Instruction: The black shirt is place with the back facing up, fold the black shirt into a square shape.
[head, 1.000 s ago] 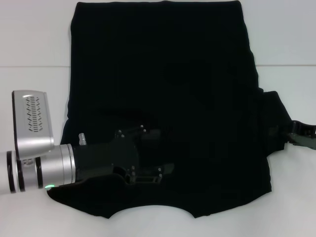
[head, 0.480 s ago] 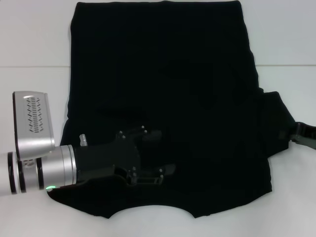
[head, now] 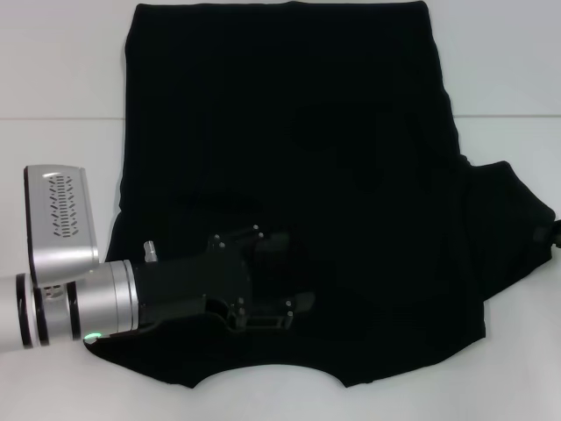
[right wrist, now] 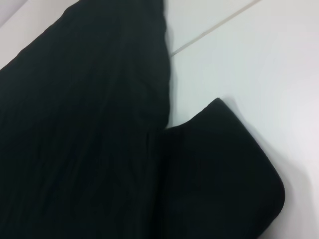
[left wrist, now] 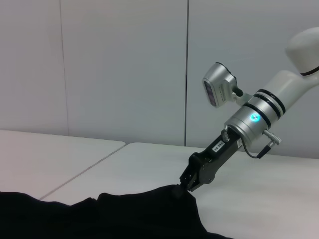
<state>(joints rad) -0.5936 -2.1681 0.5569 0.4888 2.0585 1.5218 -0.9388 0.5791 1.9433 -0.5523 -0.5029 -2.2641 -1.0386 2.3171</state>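
Black shirt (head: 298, 175) lies flat, right sleeve spread outward.

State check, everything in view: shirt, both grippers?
black shirt: spread flat on the table, not yet a square; right sleeve sticks out, no sleeve shows on the left side.
left gripper: open, low over the shirt's near left part.
right gripper: shut on the right sleeve's tip, at the shirt's right edge.

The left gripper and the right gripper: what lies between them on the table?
In the head view, only the black shirt lies between the left gripper and the right gripper.
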